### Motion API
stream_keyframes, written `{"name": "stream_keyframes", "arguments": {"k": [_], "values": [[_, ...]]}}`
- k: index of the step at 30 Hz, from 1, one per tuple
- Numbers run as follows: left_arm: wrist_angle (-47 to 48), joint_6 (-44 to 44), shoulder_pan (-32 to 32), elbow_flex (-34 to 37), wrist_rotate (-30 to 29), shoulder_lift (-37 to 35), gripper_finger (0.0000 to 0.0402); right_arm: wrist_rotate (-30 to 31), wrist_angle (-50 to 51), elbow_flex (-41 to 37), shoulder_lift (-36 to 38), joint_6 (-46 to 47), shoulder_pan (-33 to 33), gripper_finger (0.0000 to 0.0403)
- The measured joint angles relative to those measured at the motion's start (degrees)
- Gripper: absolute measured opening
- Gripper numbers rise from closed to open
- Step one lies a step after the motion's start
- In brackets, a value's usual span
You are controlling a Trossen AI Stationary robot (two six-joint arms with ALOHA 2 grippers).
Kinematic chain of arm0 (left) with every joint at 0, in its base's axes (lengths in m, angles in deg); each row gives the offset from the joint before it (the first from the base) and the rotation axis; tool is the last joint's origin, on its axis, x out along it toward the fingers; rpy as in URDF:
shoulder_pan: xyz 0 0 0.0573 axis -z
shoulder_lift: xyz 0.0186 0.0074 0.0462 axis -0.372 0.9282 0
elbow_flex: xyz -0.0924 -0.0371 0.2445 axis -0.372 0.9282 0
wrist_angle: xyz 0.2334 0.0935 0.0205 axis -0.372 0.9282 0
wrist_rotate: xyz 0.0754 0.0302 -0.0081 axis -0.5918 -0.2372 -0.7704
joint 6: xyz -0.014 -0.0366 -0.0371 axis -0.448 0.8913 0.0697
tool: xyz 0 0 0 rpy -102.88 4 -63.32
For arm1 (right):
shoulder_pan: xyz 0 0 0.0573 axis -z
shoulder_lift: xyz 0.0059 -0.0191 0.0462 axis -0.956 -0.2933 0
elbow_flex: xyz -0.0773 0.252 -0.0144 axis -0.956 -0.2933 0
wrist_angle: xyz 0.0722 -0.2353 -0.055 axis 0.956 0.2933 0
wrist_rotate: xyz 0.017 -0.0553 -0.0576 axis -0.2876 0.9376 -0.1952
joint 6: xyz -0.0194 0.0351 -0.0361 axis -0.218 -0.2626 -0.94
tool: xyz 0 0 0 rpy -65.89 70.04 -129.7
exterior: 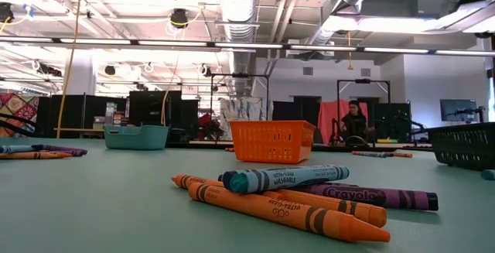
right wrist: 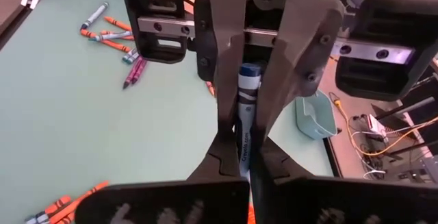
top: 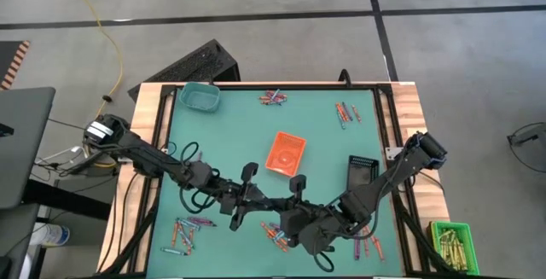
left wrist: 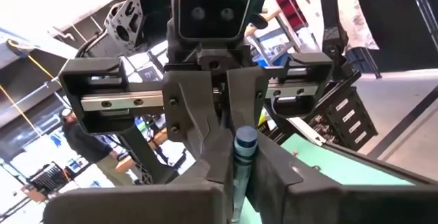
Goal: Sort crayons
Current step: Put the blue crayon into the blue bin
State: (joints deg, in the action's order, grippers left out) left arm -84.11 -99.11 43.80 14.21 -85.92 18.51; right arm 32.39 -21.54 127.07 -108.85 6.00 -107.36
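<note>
Two end effectors meet tip to tip over the near middle of the green table [top: 239, 134], sharing a single blue crayon [left wrist: 245, 145]. The left end effector [top: 266, 200] reaches in from its side with its fingers pressed together on one end of the stick. The right end effector [top: 281, 206], facing it, pinches the other end just as tightly. The right wrist view shows the crayon's printed wrapper caught between the dark fingers [right wrist: 220, 59] of the right arm, with the stick clear of the table surface.

Loose crayons [top: 277, 236] lie just below the meeting point, on the side nearest the table's front edge. The low view shows them as orange, teal-blue and purple sticks piled across one another. Another cluster [top: 188, 232] sits beside the left arm's elbow, and a third [top: 367, 245] lies under the right arm. Two further scatterings rest well beyond the end effectors towards the far edge, one in the middle [top: 273, 99] and one to the right [top: 345, 113].

An orange basket [top: 286, 153] stands just beyond the joined fingertips. A black basket [top: 361, 170] sits near the right arm's forearm, and a teal basket [top: 200, 96] stands at the far left corner, well apart from both end effectors. A green bin of yellow-olive sticks [top: 450, 241] stands off the table, beyond the right arm. A person [exterior: 354, 121] is visible far back in the room.
</note>
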Motion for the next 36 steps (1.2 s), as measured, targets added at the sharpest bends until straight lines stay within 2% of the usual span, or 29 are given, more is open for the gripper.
{"name": "stream_keyframes", "arguments": {"k": [7, 12, 17, 22, 27, 30, 36], "values": [[0.3, -0.7, 0.0, 0.0, 0.2, 0.0, 0.0014, -1.1, 0.4, 0.0, 0.0, 1.4, 0.1, 0.0009], [1.8, -1.5, 0.0, 0.0, -2.0, 0.0, 0.0007, -1.2, 5.6, 0.0, 0.0, 7.4, 0.9, 0.0054], [7.8, -2.7, -0.9, 0.0, -7.7, 0.0, 0.0007, -1.1, 18.5, 0.0, 0.0, 20.6, 1.2, 0.0118], [16.4, -4.3, -3.7, 0.0, -17.2, -0.1, 0.0007, -1.2, 36.1, -0.6, 0.0, 40.0, 0.7, 0.0170], [29.2, -5.1, -9.8, 0.0, -24.8, -2.0, 0.0007, -2.9, 48.3, -4.3, 0.0, 55.8, -1.8, 0.0187], [36.1, -4.5, -15.2, 0.0, -26.8, -3.7, 0.0007, -4.0, 49.3, -7.5, 0.0, 61.2, -3.8, 0.0186], [46.3, -4.7, -28.9, 0.0, -27.2, -6.9, 0.0008, -4.1, 50.2, -12.3, -0.1, 70.3, -8.5, 0.0173]]}}
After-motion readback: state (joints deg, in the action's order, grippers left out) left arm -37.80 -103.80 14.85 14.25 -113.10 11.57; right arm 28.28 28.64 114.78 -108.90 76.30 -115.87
